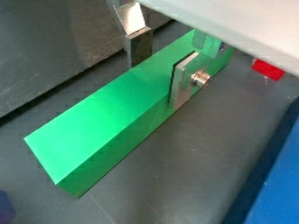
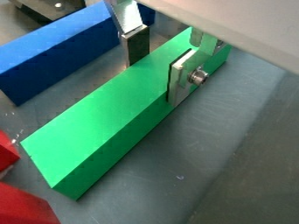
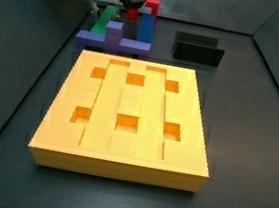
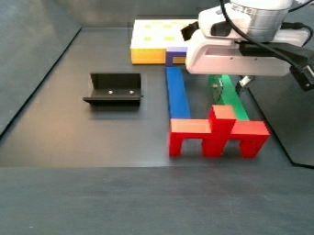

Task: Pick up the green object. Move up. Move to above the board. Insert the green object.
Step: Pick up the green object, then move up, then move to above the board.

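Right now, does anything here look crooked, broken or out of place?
Nothing stands out. The green object lies flat on the floor with the gripper straddling it, a finger on each side. The board sits flat and looks intact.

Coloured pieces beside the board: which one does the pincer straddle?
The green bar: the pincer has a finger on each side. The blue block and red piece lie untouched.

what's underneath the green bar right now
The green bar lies flat on the dark floor, the gripper straddling it with jaws on either side. Anything beneath it is covered.
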### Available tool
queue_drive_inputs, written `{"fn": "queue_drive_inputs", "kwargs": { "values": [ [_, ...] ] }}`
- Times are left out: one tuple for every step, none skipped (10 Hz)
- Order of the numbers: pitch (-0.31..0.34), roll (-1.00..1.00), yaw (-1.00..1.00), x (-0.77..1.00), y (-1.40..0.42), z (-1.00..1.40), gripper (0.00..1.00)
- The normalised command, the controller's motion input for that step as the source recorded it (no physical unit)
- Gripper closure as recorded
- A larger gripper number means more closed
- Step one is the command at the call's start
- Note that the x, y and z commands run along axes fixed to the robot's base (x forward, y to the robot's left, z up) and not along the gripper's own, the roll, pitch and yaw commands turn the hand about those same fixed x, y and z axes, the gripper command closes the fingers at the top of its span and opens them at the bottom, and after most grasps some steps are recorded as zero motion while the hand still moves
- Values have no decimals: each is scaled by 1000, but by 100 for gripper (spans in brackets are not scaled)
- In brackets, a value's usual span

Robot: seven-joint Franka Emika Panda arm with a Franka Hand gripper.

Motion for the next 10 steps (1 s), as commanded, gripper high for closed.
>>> {"fn": "queue_drive_inputs", "kwargs": {
  "values": [
    [0,0,0,0,0,0,100],
    [0,0,0,0,0,0,100],
    [0,0,0,0,0,0,100],
    [0,0,0,0,0,833,100],
    [2,-2,28,20,-10,811,100],
    [26,-10,32,-15,-16,615,100],
    [-3,-8,21,8,-12,221,100],
    [0,0,0,0,0,1400,100],
    [35,-8,-5,-18,-4,1400,100],
    [54,-14,-5,-44,-11,1400,100]
  ]
}}
